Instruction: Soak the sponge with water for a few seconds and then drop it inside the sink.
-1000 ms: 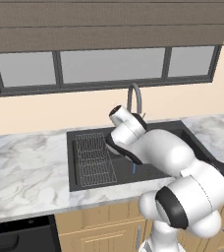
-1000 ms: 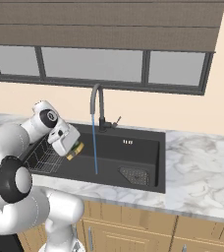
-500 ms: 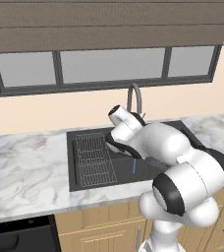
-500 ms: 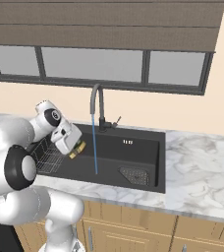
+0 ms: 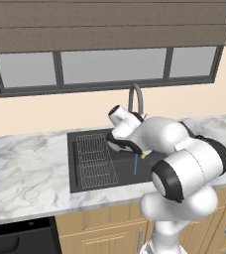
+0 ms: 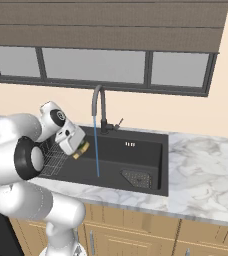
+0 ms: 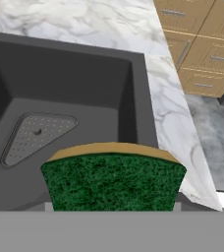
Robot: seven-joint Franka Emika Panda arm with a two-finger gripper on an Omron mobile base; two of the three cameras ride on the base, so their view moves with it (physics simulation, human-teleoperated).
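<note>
My gripper is shut on the sponge, holding it over the left half of the black sink. In the hand view the sponge shows its dark green face with a yellow edge on top, and it hides the fingertips. The water falls as a thin blue stream from the curved faucet, a short gap to the right of the sponge. From the left base side the arm covers most of the sink; the water and a yellow bit of sponge peek out beside the hand.
A wire grid rack lies in the sink's left part. The triangular drain sits on the basin floor. Marble counter surrounds the sink, wooden cabinets stand below, and a window runs along the wall behind the faucet.
The hand has carried the sponge a little to the right, closer to the water stream. The arm's elbow has swung in over the sink.
</note>
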